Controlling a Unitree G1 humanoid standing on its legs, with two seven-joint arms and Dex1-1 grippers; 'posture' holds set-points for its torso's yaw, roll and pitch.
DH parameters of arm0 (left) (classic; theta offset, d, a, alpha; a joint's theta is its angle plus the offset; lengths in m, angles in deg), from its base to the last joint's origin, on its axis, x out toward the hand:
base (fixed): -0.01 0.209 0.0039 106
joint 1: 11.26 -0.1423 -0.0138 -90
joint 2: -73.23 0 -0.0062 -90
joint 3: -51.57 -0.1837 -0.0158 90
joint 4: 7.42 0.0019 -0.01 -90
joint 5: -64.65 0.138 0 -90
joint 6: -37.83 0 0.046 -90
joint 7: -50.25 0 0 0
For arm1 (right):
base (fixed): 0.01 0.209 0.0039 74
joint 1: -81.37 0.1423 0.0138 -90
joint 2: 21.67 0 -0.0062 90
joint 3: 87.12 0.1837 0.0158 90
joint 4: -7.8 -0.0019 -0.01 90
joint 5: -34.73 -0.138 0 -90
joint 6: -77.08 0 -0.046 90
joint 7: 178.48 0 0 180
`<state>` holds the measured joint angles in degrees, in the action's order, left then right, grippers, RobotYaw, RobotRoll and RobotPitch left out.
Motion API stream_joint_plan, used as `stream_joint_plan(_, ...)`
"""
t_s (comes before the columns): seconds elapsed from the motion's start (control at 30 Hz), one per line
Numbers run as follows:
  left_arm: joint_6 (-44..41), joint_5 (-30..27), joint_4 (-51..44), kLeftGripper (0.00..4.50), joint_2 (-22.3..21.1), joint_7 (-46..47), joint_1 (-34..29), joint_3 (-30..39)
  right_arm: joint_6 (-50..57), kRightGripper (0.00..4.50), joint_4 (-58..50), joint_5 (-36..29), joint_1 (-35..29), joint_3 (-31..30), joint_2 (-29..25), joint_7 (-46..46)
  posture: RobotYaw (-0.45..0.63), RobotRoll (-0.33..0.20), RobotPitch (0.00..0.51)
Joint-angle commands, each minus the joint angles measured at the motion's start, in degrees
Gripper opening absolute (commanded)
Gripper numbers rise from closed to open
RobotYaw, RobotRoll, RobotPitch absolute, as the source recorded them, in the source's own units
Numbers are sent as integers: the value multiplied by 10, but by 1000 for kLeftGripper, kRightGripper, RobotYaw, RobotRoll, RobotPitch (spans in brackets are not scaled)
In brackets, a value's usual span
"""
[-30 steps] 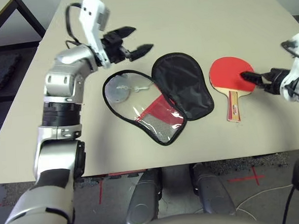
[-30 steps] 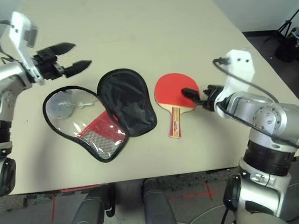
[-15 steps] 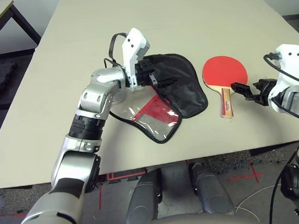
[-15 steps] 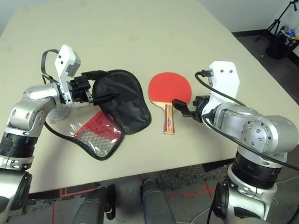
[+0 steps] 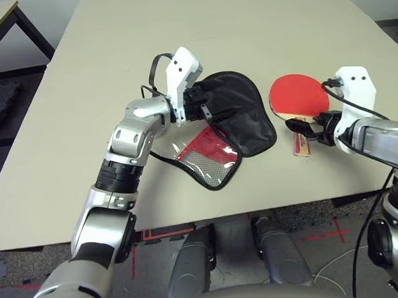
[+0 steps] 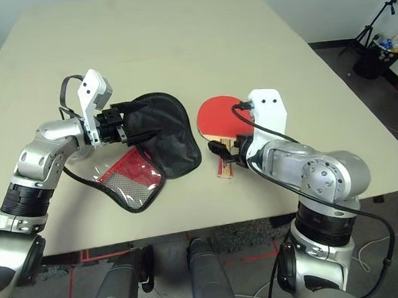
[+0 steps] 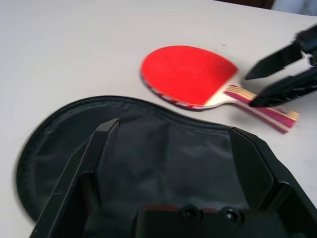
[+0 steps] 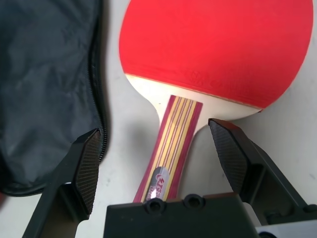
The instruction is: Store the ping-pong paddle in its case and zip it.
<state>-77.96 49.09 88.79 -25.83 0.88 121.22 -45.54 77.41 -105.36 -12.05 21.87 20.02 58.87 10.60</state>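
- On the beige tabletop: one ping-pong paddle, round red rubber face up, short light wood handle striped red and yellow pointing toward the robot. It lies flat, to the right of the case and just apart from its black edge.
- Beside it, to the left: one paddle-shaped case, unzipped and spread open in two halves. The black fabric half lies nearer the paddle; the clear plastic half with red mesh panel lies nearer the robot's left arm. Black zipper edging runs round both halves.
- Left pincer: two black fingers spread wide, holding nothing. It reaches low over the black fabric half of the case, pointing toward the paddle. Whether the fingertips touch the fabric cannot be told.
- Right pincer: two black fingers spread wide, holding nothing. The fingers stand one on either side of the paddle handle, with a gap on each side between finger and wood. The left-hand finger sits close to the case's zipper edge.
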Motion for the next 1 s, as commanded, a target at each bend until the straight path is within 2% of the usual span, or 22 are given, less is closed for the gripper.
stream_joint_plan(0.03, -11, 0, -17, 4500, -8, 5, -9, 7, 22, 4480, 10, -32, -12, -12, 9, 47, -24, 0, 211)
stream_joint_plan(0.17, -16, -2, -21, 4500, -10, 9, -11, 10, 22, 4480, 21, -46, -10, -16, 6, 89, -23, 0, 210)
stream_joint_plan(0.27, -17, -2, -20, 4500, -10, 10, -9, 12, 22, 3975, 32, -55, -13, -21, 1, 113, -21, 0, 209)
stream_joint_plan(0.47, -20, -3, -21, 4500, -8, 17, -6, 17, 22, 1977, 51, -82, -20, -38, -6, 144, -18, 0, 210)
stream_joint_plan(0.6, -20, -2, -20, 4500, -10, 20, -7, 19, 22, 1211, 59, -102, -18, -52, -14, 155, -9, 0, 211)
stream_joint_plan(0.77, -24, -5, -25, 4500, -10, 24, -9, 22, 22, 1164, 70, -91, -3, -50, -22, 165, -5, 0, 209)
stream_joint_plan(1.0, -23, -5, -27, 4500, -11, 28, -10, 24, 22, 1144, 80, -4, 53, -17, -4, 165, -2, 0, 206)
